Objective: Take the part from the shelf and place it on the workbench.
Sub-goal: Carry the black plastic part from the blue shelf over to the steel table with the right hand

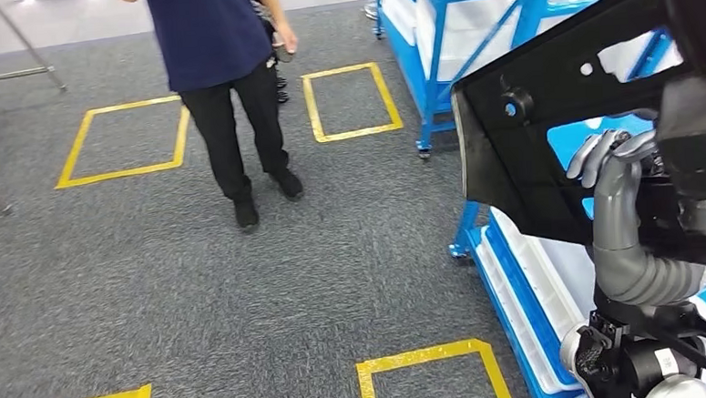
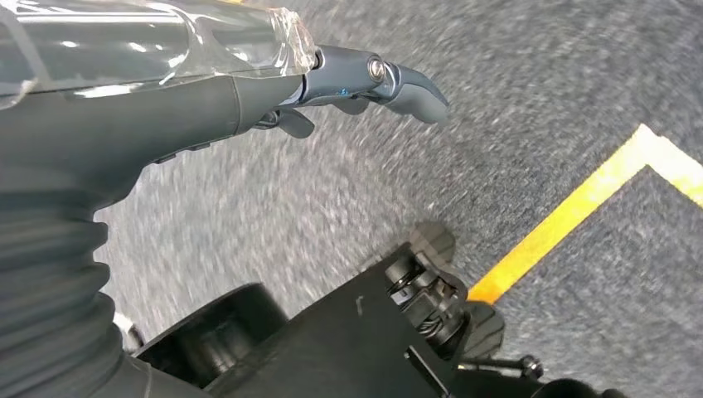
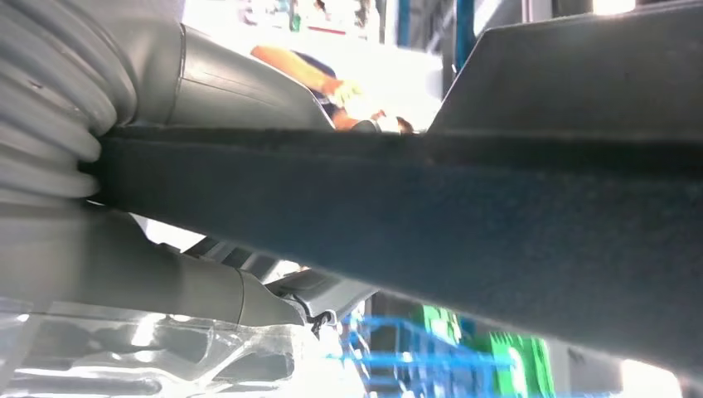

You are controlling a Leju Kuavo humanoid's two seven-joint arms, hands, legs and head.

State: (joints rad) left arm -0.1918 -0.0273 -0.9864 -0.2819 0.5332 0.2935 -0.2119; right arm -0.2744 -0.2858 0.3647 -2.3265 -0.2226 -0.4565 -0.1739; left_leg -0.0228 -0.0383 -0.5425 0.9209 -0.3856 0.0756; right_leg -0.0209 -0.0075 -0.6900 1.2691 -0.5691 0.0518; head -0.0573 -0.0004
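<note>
grey carpet floor (image 1: 152,264) | yellow tape squares (image 1: 123,138) | person standing (image 1: 224,69)

No text, label, brand or number can be read in any of the views. The only markings are the yellow tape rectangles (image 1: 352,101) on the grey carpet floor (image 1: 152,264), and they carry no lettering. A small white sticker (image 1: 665,361) sits on the robot's dark wrist housing, but whatever is printed there is too small to make out.
</note>
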